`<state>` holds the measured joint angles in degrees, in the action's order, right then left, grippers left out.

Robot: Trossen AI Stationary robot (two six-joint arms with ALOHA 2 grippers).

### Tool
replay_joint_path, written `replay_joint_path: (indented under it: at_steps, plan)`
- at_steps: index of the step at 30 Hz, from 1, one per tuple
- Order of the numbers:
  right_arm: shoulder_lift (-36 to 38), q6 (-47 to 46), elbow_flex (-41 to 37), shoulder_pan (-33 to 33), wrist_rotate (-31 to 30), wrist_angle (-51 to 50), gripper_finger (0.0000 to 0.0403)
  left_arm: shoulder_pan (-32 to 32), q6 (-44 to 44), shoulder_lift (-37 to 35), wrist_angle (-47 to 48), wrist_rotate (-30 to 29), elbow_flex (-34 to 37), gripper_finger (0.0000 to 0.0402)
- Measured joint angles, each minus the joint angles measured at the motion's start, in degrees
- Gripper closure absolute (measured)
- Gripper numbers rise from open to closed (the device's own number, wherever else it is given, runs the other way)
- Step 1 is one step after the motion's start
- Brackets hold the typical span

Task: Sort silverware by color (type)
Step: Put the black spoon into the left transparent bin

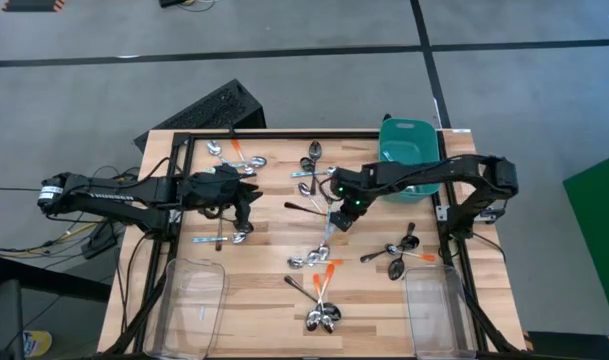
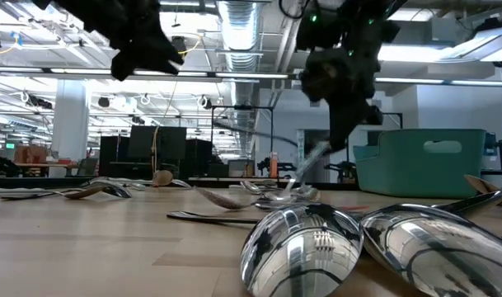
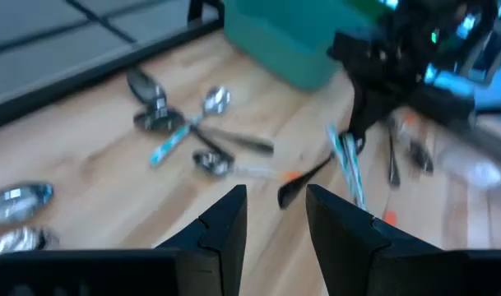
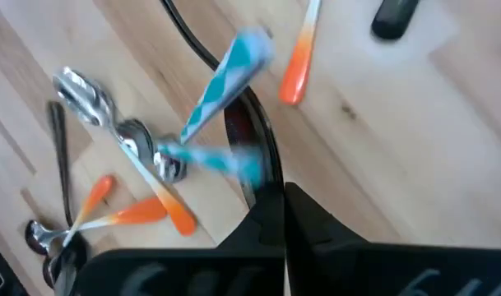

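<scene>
1 black spoon [image 4: 225,74] is being gripped by the shut right gripper [image 1: 341,215]; it should be lifted straight, clear of neighbours. The left gripper [image 3: 275,218] is being held open.

White brand lettering shows on the left arm, and white marks on the right gripper.

Blue-handled spoon [image 4: 221,90] — motion-blurred, bowl indistinct.
</scene>
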<state>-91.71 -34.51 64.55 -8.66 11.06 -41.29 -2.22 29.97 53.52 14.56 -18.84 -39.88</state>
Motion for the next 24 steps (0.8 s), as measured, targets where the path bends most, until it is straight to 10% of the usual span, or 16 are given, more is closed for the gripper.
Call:
replay_joint_path:
  at_steps: [6,24]
  plan:
    - [5.18,-0.46,0.00,-0.08,-6.12,2.65,0.0396,-0.10,1.22,2.42,-9.56,-4.37,0.00,0.0287]
    - [11.85,-4.52,0.07,0.43,-11.34,23.51,0.0396,-3.42,1.12,20.19,-44.82,6.31,0.00,0.0248]
